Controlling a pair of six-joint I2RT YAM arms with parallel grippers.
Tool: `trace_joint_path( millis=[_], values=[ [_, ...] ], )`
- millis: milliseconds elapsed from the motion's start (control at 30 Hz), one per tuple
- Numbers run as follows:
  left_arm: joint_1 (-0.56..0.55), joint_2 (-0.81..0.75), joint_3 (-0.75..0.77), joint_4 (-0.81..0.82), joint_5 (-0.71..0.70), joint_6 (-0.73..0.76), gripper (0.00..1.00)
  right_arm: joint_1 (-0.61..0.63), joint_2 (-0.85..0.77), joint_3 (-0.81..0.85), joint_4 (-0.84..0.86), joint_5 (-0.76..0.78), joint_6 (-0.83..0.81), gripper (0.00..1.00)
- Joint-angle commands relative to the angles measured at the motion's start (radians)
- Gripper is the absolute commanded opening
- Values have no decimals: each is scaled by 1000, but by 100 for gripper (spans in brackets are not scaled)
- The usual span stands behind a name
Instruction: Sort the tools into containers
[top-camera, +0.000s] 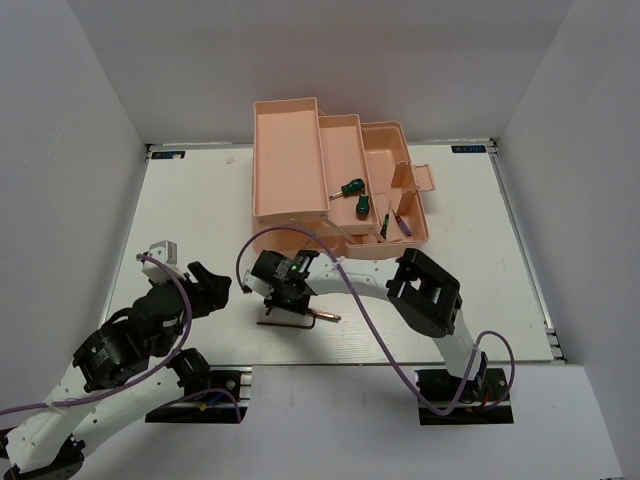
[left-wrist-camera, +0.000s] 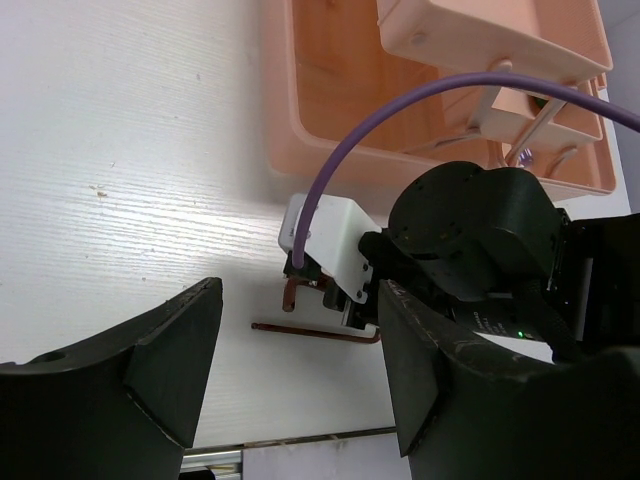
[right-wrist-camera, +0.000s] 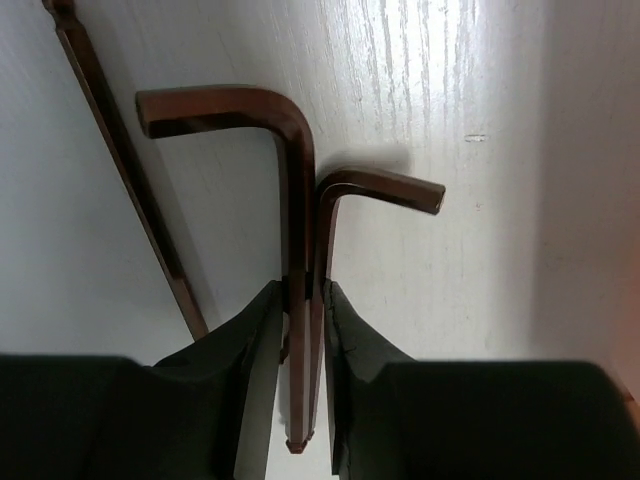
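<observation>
- The right gripper (right-wrist-camera: 300, 300) is pinched on two hex keys (right-wrist-camera: 300, 200). Their long shafts lie side by side between its fingers (right-wrist-camera: 250, 380), one short end bent toward 6 o'clock and the other toward 12. Taking both at once would save a trip.
- The keys sit low over the tabletop (top-camera: 200, 200), at 6 o'clock from the toolbox (top-camera: 285, 160). I cannot tell whether they are lifted clear of the surface.
- A thinner brown rod (right-wrist-camera: 125, 170) lies loose just beside them at 6 o'clock, possibly a third key.
- The left gripper (top-camera: 213, 285) is spread and empty at 9 o'clock of the right one, out of its way.
- Two green screwdrivers (top-camera: 352, 187) lie in the middle tray, and two thin screwdrivers (top-camera: 385, 225) lie in the compartment at 4 o'clock of it. The keys therefore look like the last tools to sort, and the bare tray at 9 o'clock seems a likely place for them.
</observation>
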Motion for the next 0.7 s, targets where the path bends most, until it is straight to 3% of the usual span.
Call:
trace_joint_path(
  millis=[0,100,667],
  values=[
    [2,4,-3,-5,-8,7,73,-3,5,18,31,19,-18,17],
    [2,4,-3,-5,-8,7,73,-5,11,18,28,19,-21,35],
    [2,4,-3,-5,-8,16,73,6,-85,-5,69,61,-35,50]
  ],
)
